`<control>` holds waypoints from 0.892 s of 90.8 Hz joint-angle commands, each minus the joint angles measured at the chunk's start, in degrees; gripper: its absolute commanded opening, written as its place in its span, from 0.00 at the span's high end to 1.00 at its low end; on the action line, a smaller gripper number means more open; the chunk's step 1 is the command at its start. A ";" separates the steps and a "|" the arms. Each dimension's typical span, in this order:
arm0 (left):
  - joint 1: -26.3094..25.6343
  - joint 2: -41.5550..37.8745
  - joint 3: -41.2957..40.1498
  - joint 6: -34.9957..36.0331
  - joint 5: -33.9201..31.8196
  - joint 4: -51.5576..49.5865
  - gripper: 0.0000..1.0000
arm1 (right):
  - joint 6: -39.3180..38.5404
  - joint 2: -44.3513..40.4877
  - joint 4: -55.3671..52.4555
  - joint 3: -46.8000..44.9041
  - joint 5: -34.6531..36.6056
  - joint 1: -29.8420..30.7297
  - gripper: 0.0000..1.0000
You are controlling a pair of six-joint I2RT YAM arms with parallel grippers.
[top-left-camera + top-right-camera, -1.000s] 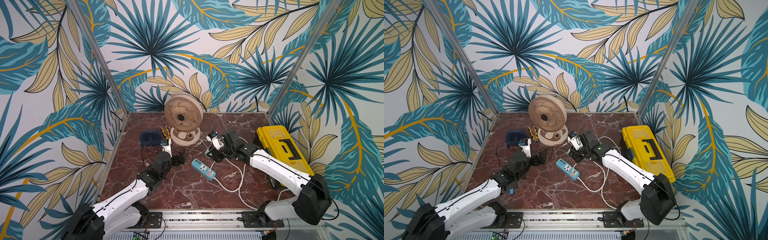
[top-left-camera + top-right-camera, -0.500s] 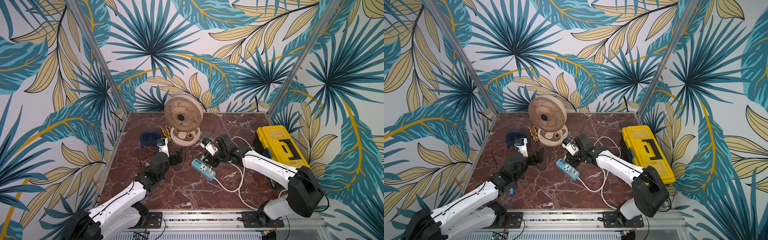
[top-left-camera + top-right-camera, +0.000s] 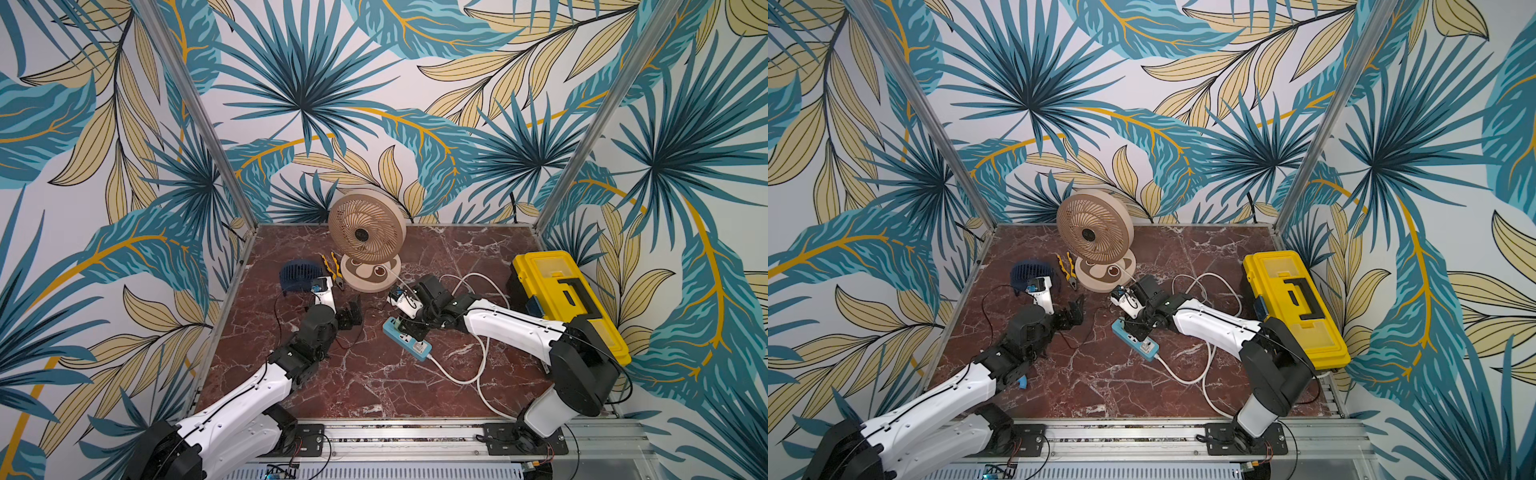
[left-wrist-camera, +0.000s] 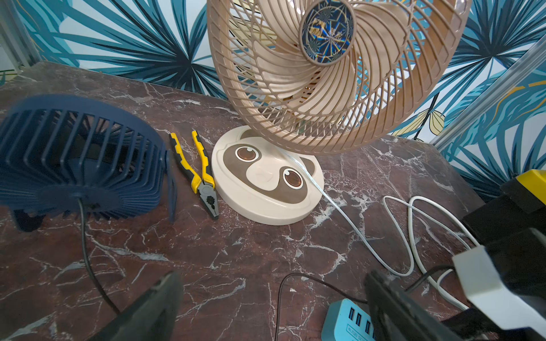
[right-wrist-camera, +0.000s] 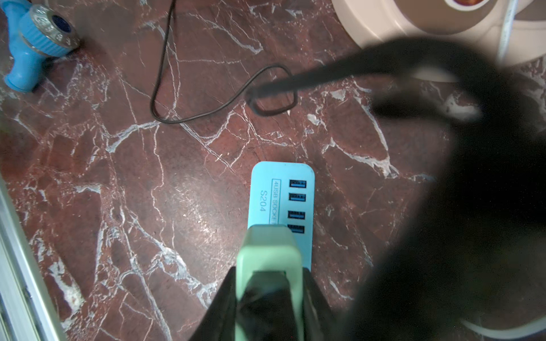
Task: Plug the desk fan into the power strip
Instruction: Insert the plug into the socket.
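The small navy desk fan [image 3: 299,276] [image 3: 1030,274] [image 4: 79,156] stands at the back left, and its black cord [image 4: 85,251] [image 5: 165,88] trails across the table. The light-blue power strip [image 3: 417,348] [image 3: 1144,347] [image 5: 280,195] lies mid-table. My right gripper [image 3: 405,328] [image 3: 1133,328] [image 5: 269,274] is shut on a mint-green plug [image 5: 269,251] held just over the strip's USB end; whether they touch is hidden. The black cord rises toward it. My left gripper [image 3: 352,311] [image 3: 1073,311] [image 4: 271,280] hangs open and empty, left of the strip.
A larger beige fan [image 3: 368,232] stands at the back, with yellow-handled pliers [image 3: 332,270] beside its base. A yellow toolbox [image 3: 565,307] sits at the right edge. White cord [image 3: 478,365] loops between strip and toolbox. A blue plastic tap [image 5: 38,44] lies front left.
My right gripper has carried the plug from near the beige fan's base forward, left and down to the strip's USB end. The left gripper has barely moved and stays open.
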 commanded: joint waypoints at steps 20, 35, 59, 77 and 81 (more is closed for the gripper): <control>0.33 -0.42 -1.04 -0.14 -0.07 -0.33 0.00 | -0.29 -0.69 -2.08 -1.05 1.20 1.16 1.00; 0.37 -0.51 -0.97 -0.09 -0.07 -0.48 0.00 | 0.10 -0.18 -2.37 -1.35 0.71 1.60 1.00; 0.36 -0.48 -1.03 -0.08 -0.02 -0.34 0.00 | 0.81 -0.19 -3.34 -2.02 2.61 1.81 1.00; 0.38 -0.17 -1.12 -0.13 0.12 -0.07 0.00 | 1.31 -0.49 -2.97 -3.16 2.21 1.91 1.00; 0.39 0.00 -1.06 -0.14 0.20 0.01 0.00 | 1.34 -0.23 -3.02 -3.27 2.11 1.95 1.00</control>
